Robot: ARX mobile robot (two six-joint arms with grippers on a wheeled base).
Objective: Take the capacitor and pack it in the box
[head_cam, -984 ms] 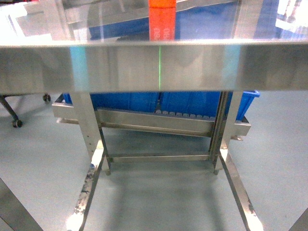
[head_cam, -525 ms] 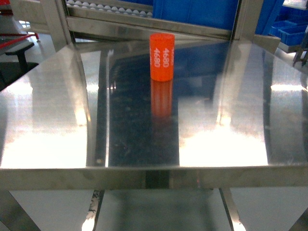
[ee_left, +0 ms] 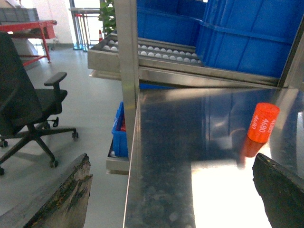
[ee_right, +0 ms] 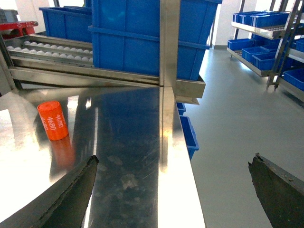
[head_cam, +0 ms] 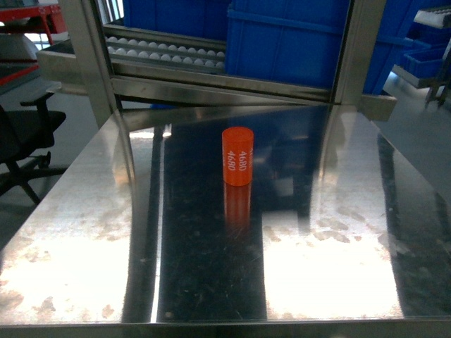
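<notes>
Big shiny steel table (head_cam: 84, 232) takes up most of the head view, blue bins (head_cam: 282, 42) on the roller rack behind it. The orange capacitor (head_cam: 237, 155) stands upright near the table's middle, nothing touching it. No pink box in any view, so packing could stall there. Left gripper (ee_left: 171, 190) and right gripper (ee_right: 171, 190) both hang spread wide and empty, well short of it. Risk I'd guess: glare and that reflection under the cylinder throwing off the aim, then a finger tipping it so it rolls.
</notes>
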